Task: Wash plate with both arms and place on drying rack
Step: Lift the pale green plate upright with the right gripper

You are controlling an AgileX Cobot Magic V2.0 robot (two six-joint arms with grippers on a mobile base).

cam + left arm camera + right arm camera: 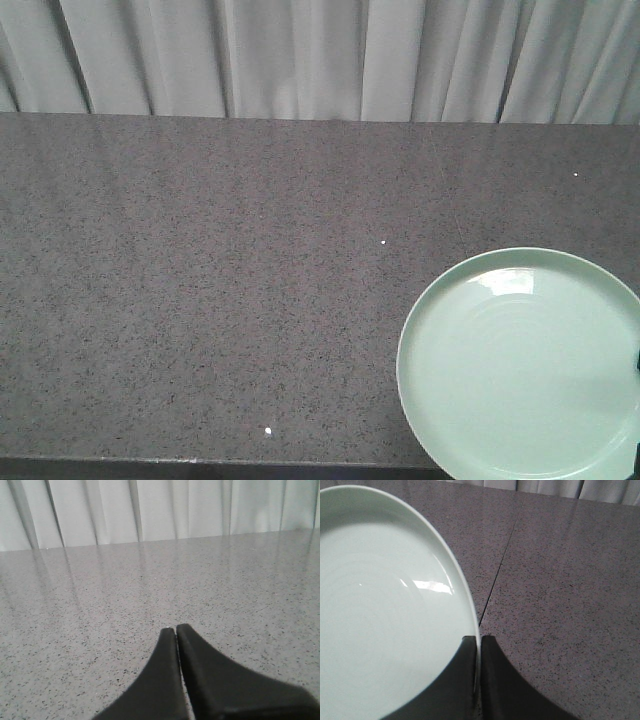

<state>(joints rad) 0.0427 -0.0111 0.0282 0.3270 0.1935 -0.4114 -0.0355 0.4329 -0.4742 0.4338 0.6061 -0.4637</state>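
**Plate Pinched at the Rim, Washing and Racking Both Waiting**

By my reading, the task is sitting at its very start. The right pincer (478, 645) is closing narrowly on the plate (385, 605). It is pinching the rim between its two black fingers, one lying over the plate's inner face and the other outside the edge. That grip is the only step the pictures are showing as done. The plate's glossy face is looking dry, carrying only a light reflection. No water, sink or drying rack is appearing in any view, so the washing and the placing on the rack are both waiting to be done.

From the right pincer, the plate is spreading forward and to its left side, with bare bench (560, 605) lying on the other side of the fingers. A thin seam (502, 560) in the bench is running ahead from just beyond the fingertips. I am not managing to tell whether the plate is resting flat on the bench or being held slightly off it.

The left pincer (176, 630) is holding nothing. Its fingers are pressing together with barely a slit between them, hovering over speckled bench, and a pale curtain (150, 510) is hanging far ahead of it. The plate is lying well apart from this pincer and out of its view altogether, so the second arm is yet to join in.
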